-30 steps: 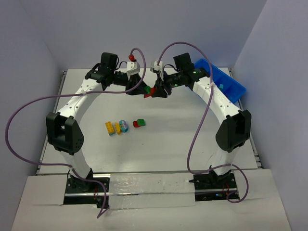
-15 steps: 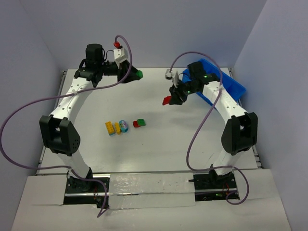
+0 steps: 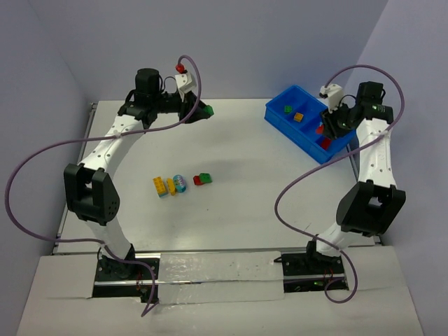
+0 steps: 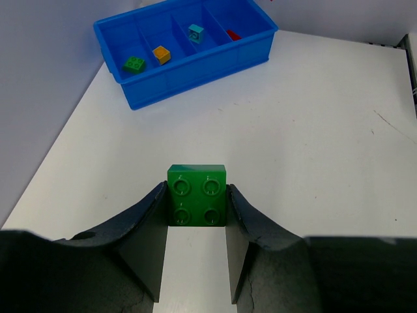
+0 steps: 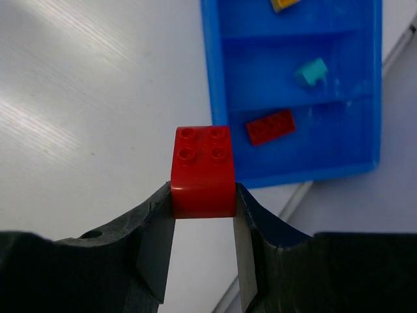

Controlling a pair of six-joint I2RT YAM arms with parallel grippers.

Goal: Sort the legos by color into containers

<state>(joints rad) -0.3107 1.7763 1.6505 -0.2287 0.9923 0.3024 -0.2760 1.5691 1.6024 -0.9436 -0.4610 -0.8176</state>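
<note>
My left gripper (image 4: 197, 193) is shut on a green lego (image 4: 197, 194), held above the far left of the table (image 3: 204, 110). A red lego (image 5: 202, 173) sits clamped in my right gripper (image 5: 203, 195), which hangs at the near end of the blue bin (image 3: 309, 103) of containers. The bin's compartments hold a green lego (image 4: 134, 64), an orange one (image 4: 161, 54), a light blue one (image 4: 195, 30) and a red one (image 5: 270, 126). On the table lie two yellow-orange legos, a light blue one (image 3: 180, 183) and a red-green pair (image 3: 203, 178).
The bin stands at the far right corner, close to the table edge (image 3: 350, 168). Purple cables (image 3: 290, 192) loop from both arms over the table. Grey walls enclose the table on three sides.
The grippers, together at the far middle a second ago, have parted. The right one swung right to the bin with the red lego. The left one drew back left with the green lego.
</note>
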